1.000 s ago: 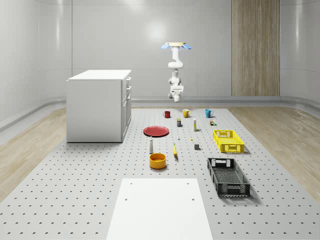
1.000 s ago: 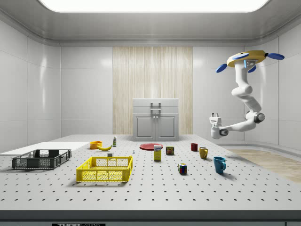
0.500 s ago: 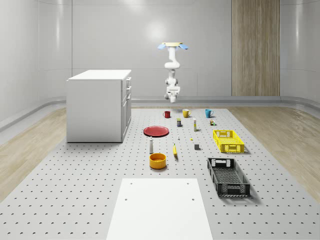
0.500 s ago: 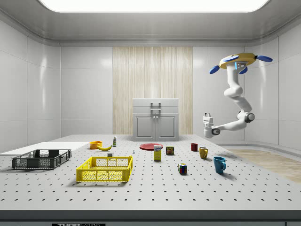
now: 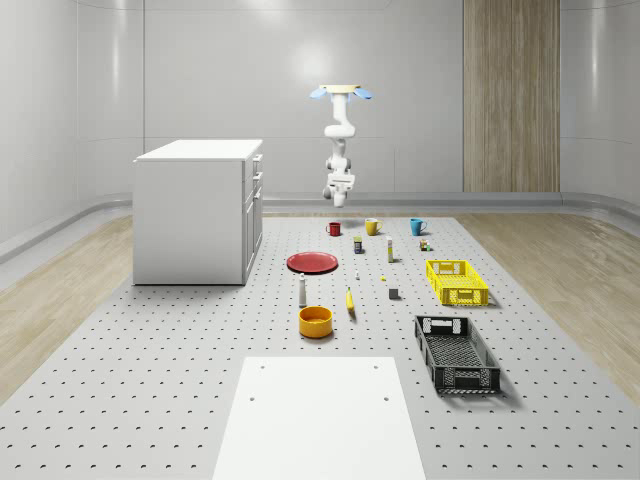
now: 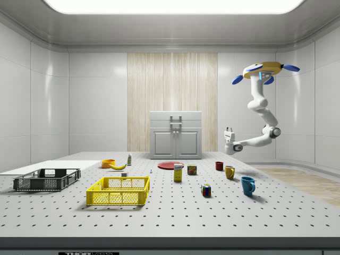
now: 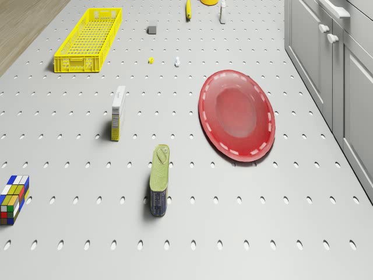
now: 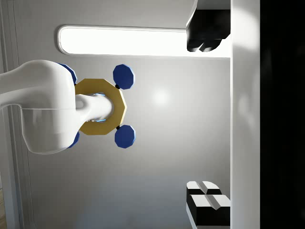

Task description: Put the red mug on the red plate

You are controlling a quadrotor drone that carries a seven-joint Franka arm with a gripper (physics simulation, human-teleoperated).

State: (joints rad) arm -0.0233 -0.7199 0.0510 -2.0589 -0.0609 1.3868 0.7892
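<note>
Overhead, our drone (image 6: 264, 71) hovered beyond the table's far edge, gripper (image 6: 229, 131) raised with fingers spread apart and empty. We saw the red mug (image 5: 334, 229) standing at twelve o'clock from the red plate (image 5: 312, 262), well apart.

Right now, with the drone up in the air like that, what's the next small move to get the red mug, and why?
Probably bring the claw down and turn it toward the red mug. In the side view the drone hovers well above the table, the claw points upward, well above the mug, and the mug stands untouched apart from the red plate.
</note>
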